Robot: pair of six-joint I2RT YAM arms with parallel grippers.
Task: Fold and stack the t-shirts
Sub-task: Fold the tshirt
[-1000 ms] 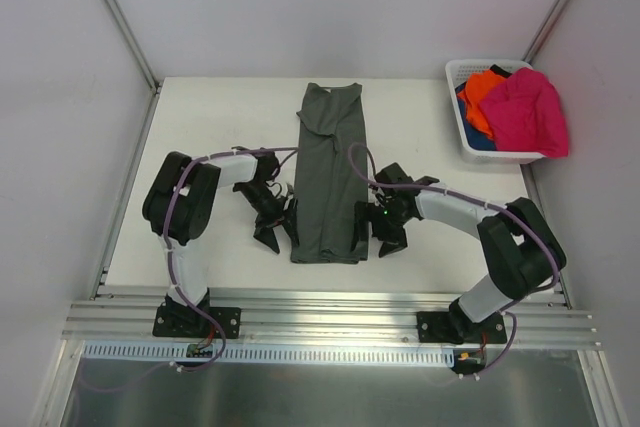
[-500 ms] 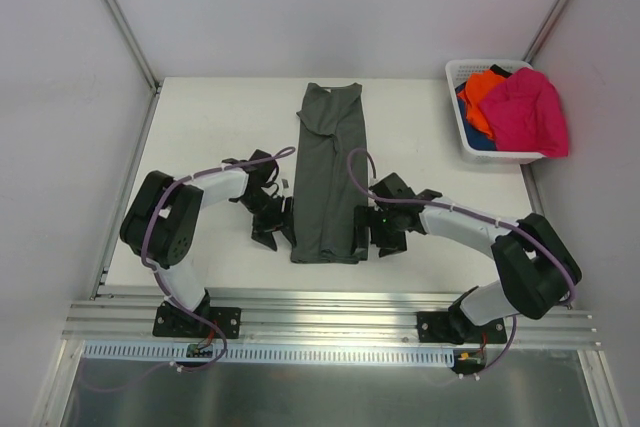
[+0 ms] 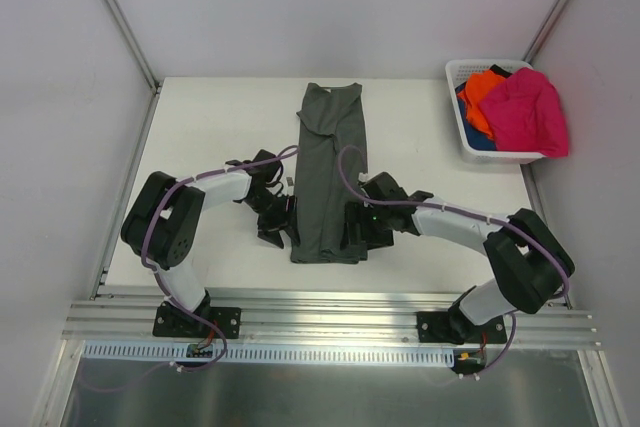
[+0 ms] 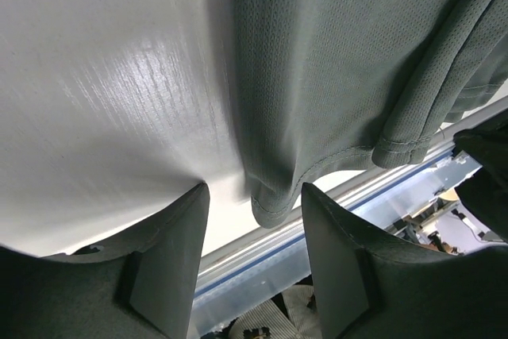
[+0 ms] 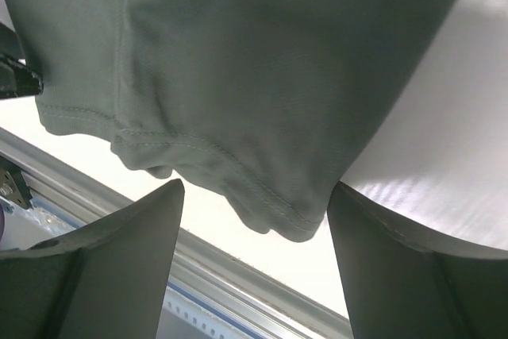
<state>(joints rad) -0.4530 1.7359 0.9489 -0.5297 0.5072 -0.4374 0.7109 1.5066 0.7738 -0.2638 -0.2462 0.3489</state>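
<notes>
The table [image 3: 200, 127] carries one long folded dark grey-green t-shirt [image 3: 328, 177] lengthwise at centre. The basket [image 3: 462, 72] at the far right corner holds a pink t-shirt [image 3: 530, 112] and an orange t-shirt [image 3: 482, 92]. The left gripper [image 4: 254, 196] and right gripper [image 5: 254, 190] flank the near hem, jaws apart, each straddling a hem corner without clamping it.

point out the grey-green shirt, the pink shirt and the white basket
grey-green shirt [image 3: 330, 172], top view, middle of the long folded strip
pink shirt [image 3: 528, 112], top view, centre of the bunched cloth
white basket [image 3: 470, 65], top view, far rim
</notes>
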